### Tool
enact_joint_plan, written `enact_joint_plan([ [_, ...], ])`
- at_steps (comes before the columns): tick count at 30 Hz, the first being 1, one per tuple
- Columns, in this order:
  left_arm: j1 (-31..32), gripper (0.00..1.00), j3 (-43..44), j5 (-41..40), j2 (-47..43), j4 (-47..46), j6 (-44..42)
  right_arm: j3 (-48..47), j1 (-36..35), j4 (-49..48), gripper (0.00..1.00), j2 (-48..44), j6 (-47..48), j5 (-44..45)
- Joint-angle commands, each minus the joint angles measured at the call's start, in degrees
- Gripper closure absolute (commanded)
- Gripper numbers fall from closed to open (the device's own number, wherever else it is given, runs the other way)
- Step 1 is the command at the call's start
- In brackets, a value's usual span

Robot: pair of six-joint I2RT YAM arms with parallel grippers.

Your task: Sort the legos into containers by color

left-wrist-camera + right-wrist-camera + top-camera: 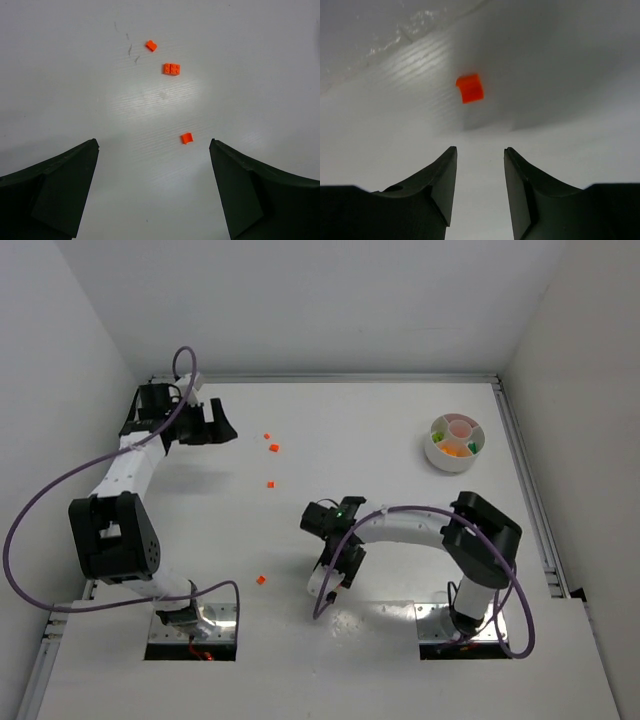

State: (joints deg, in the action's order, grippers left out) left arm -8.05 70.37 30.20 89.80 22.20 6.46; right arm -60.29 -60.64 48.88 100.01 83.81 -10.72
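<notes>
**Four orange bricks loose, both sets of fingers empty**

Four orange bricks (270, 483) lie scattered on the white worktop (380, 420), left of centre and well apart from the dish (437, 458). The dish stands at the far right, near the worktop's edge. Orange and green bricks show in its near sections. What the other sections hold is too small to tell.

Three of the loose bricks sit in a rough line just beside the left arm's reach. The left fingers (60, 185) are spread wide and hold nothing. In the left wrist view the closest brick (186, 138) lies on the worktop about level with the fingertips. It is nearer the finger on the picture's right and touches neither. A double brick (171, 69) and a single one (151, 46) lie farther ahead, close to each other.

The fourth brick (261, 580) sits alone at the near side, between the two arm bases. The right arm (400, 525) bends across toward it, with the right fingers (345, 565) pointing down and left. In the right wrist view these fingers (437, 185) stand partly apart with a narrow gap and nothing in it. That brick (470, 88) lies flat on the worktop ahead of the tips, clear of both fingers.
</notes>
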Motion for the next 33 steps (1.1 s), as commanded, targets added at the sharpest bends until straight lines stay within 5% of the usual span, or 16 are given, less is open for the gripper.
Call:
enact_joint_plan([
  [1,-1.44,0.0,-1.72,0.57,-5.33,0.47,-1.44,-2.63,-2.98,-3.62,0.57,1.15,-0.66,0.7],
  [18,-1.97,0.0,-4.8,0.04,-10.52,1.01,-2.5,-6.15,-7.03,3.68,0.51,5.55,-5.49,-3.07],
  [33,-2.49,0.0,-3.22,0.65,-7.54,1.01,-1.98,0.97,-7.03,-5.38,0.57,1.95,-9.1,-6.95],
])
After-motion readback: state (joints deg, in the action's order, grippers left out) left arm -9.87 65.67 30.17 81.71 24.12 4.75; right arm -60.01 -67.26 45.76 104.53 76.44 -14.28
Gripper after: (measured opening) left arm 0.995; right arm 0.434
